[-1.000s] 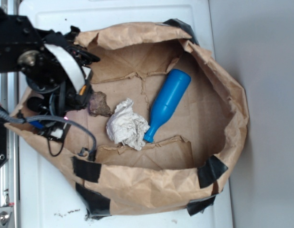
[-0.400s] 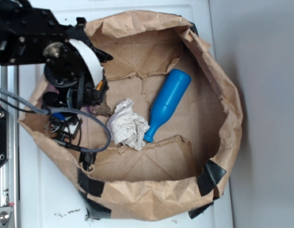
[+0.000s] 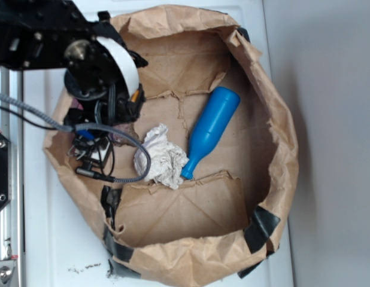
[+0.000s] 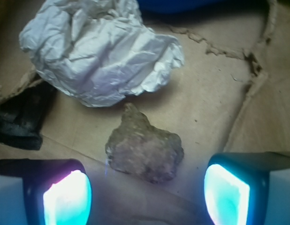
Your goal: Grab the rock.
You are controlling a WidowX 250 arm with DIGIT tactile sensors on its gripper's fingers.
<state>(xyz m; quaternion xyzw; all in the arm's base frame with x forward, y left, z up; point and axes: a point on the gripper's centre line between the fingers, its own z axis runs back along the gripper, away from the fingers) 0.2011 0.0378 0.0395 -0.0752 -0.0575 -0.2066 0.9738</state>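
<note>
Inside the paper bag: your arm [image 3: 53,36] reached in from the upper left of the exterior view, over the bag's left rim, with its wrist pointed down at the bag floor.
Arm pose: the black links lay across the top-left corner; a white ribbon cable [image 3: 122,60] curved over the wrist, and a braided grey cable [image 3: 29,110] looped below it.
Claw: your claw [image 4: 147,192] was spread wide, gripping nothing; in the wrist view one glowing pad [image 4: 67,199] sat at the lower left and the other at the lower right, with the gap between them empty of contact.
Rock: you had one rock [image 4: 145,150], brown-grey and lumpy, lying on the brown paper floor between the two pads and slightly ahead of them, touching neither. In the exterior view the wrist hid only part of it.
Paper wad: one crumpled white paper wad [image 3: 161,158] lay just beyond the rock, very close, and contact could not be told.
Bottle: one blue plastic bottle [image 3: 210,131] lay on its side to the right of the wad, its narrow neck pointing down-left beside the wad.
Bag: one brown paper bag [image 3: 281,119], rolled open, patched with black tape [image 3: 260,221] at several spots.
Table: your bag sat on one white table [image 3: 53,239].
</note>
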